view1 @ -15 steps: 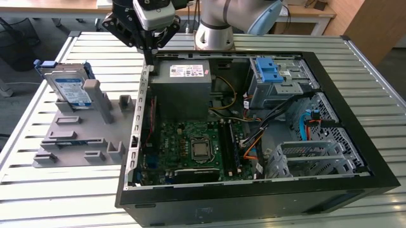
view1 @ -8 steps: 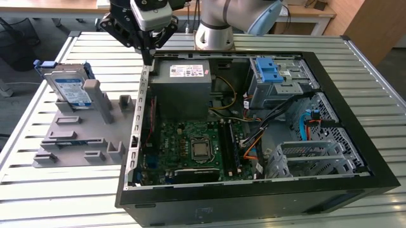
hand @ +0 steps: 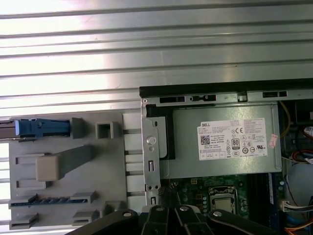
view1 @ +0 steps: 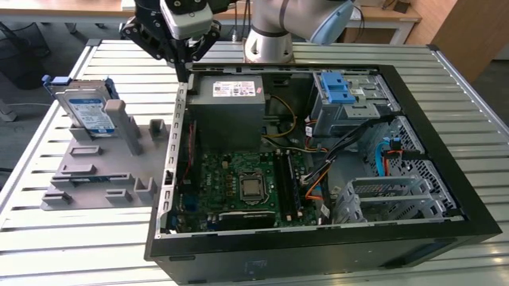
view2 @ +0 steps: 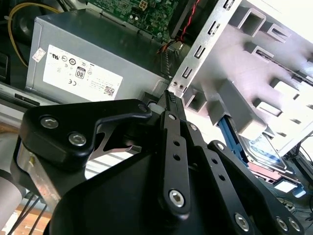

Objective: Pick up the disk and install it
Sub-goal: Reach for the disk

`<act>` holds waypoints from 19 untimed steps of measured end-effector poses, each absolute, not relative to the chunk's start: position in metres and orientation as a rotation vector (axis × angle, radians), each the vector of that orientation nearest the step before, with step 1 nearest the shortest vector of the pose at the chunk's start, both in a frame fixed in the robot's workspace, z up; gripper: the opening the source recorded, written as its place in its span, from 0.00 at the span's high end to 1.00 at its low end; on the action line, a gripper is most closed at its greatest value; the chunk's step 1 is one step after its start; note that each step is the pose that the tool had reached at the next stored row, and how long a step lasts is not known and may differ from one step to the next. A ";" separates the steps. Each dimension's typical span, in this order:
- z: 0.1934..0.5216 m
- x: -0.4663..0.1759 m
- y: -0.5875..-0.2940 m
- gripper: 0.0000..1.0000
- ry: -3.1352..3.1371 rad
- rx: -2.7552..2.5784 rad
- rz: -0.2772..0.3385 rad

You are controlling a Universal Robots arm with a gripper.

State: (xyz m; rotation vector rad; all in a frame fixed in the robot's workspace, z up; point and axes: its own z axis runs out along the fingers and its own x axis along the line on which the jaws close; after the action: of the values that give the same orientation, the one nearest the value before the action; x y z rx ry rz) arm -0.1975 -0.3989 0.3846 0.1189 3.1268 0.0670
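One disk stands on edge at the upper left of the exterior view. It is slotted into the far end of a grey holder block, and nothing is gripping it. In the first wrist view its blue carrier edge shows at the left, and in the second wrist view its label peeks from under the block at the right. Just to the right, at the top of the exterior view, the gripper hangs over the left wall of the open computer case. Its fingers are pressed together on nothing, and both wrist views show the same pinched tips. Further right lie the grey power supply, then the blue latch on the drive bay, with loose cables below it. As I judge it, the closed tips sit close above the case wall and could strike it or the block's posts on the way across. A sideways knock might tip the upright disk out of its slot. The cables near the bay could snag the frame. Everything rests on a slatted metal table, whose ridges give a dropped disk a poor landing. Wooden furniture stands behind at the upper right.
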 end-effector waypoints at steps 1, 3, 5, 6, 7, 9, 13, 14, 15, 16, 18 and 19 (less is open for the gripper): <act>0.385 -0.198 -0.399 0.89 3.127 0.119 0.067; 0.384 -0.199 -0.399 0.89 3.128 0.119 0.067; 0.384 -0.199 -0.399 0.89 3.128 0.119 0.067; 0.384 -0.200 -0.399 0.89 3.129 0.119 0.067; 0.384 -0.200 -0.399 0.89 3.129 0.119 0.067; 0.384 -0.201 -0.399 0.89 3.130 0.119 0.067; 0.383 -0.203 -0.399 0.89 3.131 0.119 0.067; 0.383 -0.203 -0.399 0.89 3.131 0.119 0.067; 0.383 -0.204 -0.399 0.89 3.131 0.119 0.067; 0.383 -0.204 -0.399 0.89 3.132 0.119 0.067; 0.383 -0.205 -0.399 0.89 3.132 0.119 0.067; 0.383 -0.205 -0.399 0.89 3.133 0.119 0.067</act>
State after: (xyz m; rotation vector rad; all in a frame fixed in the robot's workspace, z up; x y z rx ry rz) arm -0.2053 -0.3989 0.3828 0.1195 3.1329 0.0669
